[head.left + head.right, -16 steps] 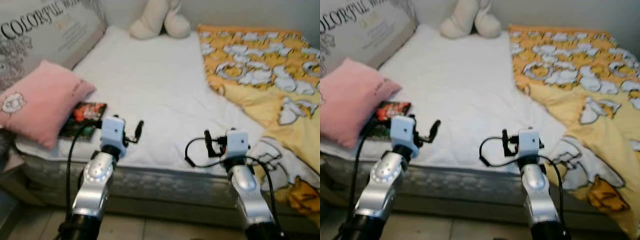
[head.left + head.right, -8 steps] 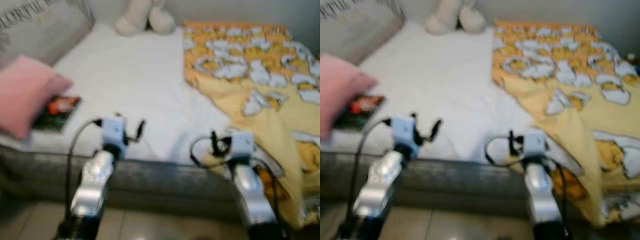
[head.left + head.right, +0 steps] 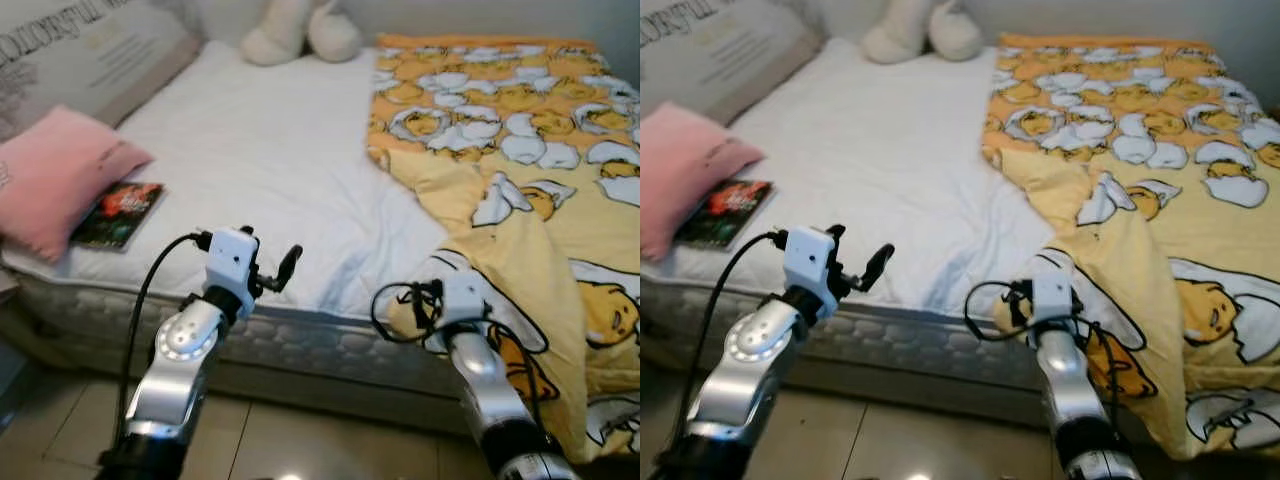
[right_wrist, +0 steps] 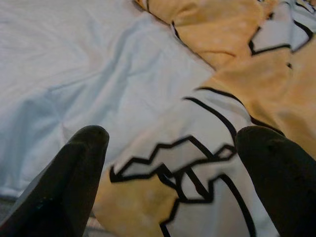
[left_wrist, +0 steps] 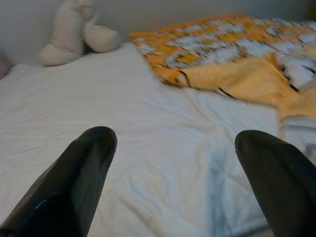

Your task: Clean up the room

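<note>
We have stepped right along the bed (image 3: 260, 150), so our right gripper (image 4: 170, 163) now hangs with jaws spread wide just over the yellow blanket (image 3: 520, 200) slipping off the edge, ready to grab, while our left gripper (image 5: 173, 163) waits open.

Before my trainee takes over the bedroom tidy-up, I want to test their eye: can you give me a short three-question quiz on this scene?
1. True or false: the yellow blanket covers the whole white sheet.
2. What lies beside the pink pillow? A) a cup B) a book C) a shoe
3. Fill in: the right gripper is open just above the edge of the ____.

Key:
1. False; it lies on the robot's right half only.
2. B.
3. Blanket, with the left gripper open over the sheet.
</note>
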You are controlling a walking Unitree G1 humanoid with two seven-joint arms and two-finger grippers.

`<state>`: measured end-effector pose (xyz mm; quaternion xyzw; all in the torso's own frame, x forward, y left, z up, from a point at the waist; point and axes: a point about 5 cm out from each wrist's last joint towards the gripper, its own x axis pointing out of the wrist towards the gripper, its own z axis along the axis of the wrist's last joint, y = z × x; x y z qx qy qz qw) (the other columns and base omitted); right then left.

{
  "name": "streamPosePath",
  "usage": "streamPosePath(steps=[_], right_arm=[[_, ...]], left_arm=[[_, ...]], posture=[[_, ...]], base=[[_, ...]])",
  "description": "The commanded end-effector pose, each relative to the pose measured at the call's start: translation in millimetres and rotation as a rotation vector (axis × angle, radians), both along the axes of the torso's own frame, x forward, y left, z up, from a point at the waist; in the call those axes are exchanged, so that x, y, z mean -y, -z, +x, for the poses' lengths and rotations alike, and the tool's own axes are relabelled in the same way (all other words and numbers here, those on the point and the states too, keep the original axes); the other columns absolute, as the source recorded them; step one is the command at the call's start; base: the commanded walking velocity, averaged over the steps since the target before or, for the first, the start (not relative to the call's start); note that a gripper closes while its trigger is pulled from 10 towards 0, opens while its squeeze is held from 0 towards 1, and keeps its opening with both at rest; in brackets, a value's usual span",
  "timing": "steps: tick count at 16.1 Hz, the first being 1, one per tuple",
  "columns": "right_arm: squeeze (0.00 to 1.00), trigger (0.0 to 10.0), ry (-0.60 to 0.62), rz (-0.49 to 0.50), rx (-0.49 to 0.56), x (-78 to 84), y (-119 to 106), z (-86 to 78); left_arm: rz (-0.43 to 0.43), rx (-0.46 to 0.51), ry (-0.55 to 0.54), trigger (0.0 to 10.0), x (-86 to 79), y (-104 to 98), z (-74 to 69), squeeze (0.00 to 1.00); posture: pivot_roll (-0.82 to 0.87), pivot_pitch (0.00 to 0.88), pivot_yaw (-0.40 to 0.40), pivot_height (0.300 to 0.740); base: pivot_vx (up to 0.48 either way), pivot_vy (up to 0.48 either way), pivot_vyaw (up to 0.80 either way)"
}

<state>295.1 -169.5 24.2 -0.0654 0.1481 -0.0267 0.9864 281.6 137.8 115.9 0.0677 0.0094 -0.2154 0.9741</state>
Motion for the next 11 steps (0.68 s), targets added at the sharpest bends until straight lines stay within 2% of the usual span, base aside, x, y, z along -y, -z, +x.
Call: streamPosePath(steps=[1,3,5,8,11], right_arm=[[0.00,10.0,0.021,0.002,0.025,-0.1,-5.1,5.6],[0.00,10.0,-0.006,0.001,0.059,-3.8,-8.3,3.7],[0.00,10.0,-0.010,-0.012,-0.019,-6.4,10.1,-6.8],[0.00,10.0,0.014,-0.029,-0.086,-6.4,21.4,-7.6],[0.00,10.0,0.025,-0.054,-0.087,-6.6,20.9,-4.9]], left_arm=[[0.021,-0.002,0.024,10.0,0.2,-4.3,-2.3,0.00],[-0.020,-0.007,-0.001,10.0,-1.2,-5.9,-3.5,0.00],[-0.055,-0.054,-0.022,10.0,0.2,0.9,-11.2,0.00],[-0.050,-0.094,0.014,10.0,3.3,0.2,-26.5,0.00],[-0.044,-0.111,0.034,10.0,0.5,-3.9,-39.7,0.00]], posture=[[0.05,0.025,0.071,0.740],[0.04,0.025,0.060,0.740],[0.03,0.049,0.070,0.740],[0.05,0.108,0.094,0.740],[0.08,0.167,0.113,0.740]], base=[[0.000,0.000,0.00],[0.000,0.000,0.00],[0.000,0.000,0.00],[0.000,0.000,0.00],[0.000,0.000,0.00]])
